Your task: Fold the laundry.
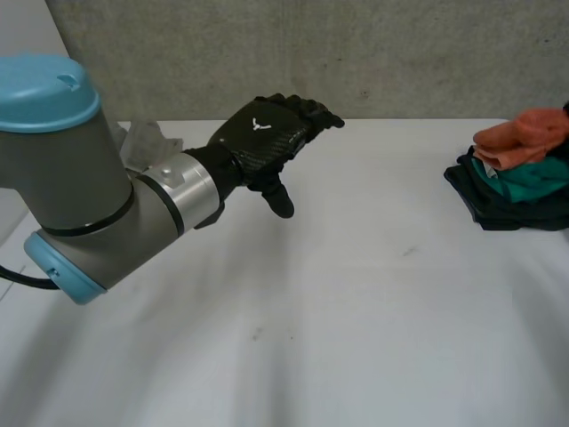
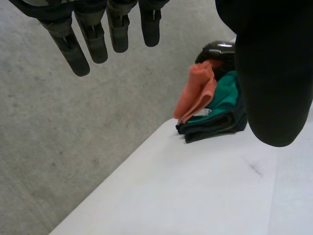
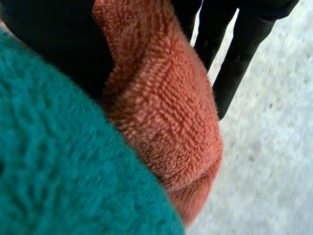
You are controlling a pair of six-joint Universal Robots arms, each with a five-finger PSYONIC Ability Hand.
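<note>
A pile of laundry sits at the table's far right: an orange towel (image 1: pixel 523 133) on top, a teal cloth (image 1: pixel 526 176) under it and a dark garment (image 1: pixel 498 210) at the bottom. My right hand (image 3: pixel 49 39) is at that pile. Its thumb and fingers (image 3: pixel 234 54) are closed on a fold of the orange towel (image 3: pixel 166 98), beside the teal cloth (image 3: pixel 58 161). My left hand (image 1: pixel 262 133) hovers above the table's back left, open and holding nothing. Its straight fingers (image 2: pixel 78 49) point toward the orange towel (image 2: pixel 195 93).
The white table (image 1: pixel 356 311) stretches bare between my left hand and the pile. A grey wall (image 1: pixel 400 53) runs along its far edge. Something grey and crumpled (image 1: pixel 142 142) lies behind my left arm at the back left.
</note>
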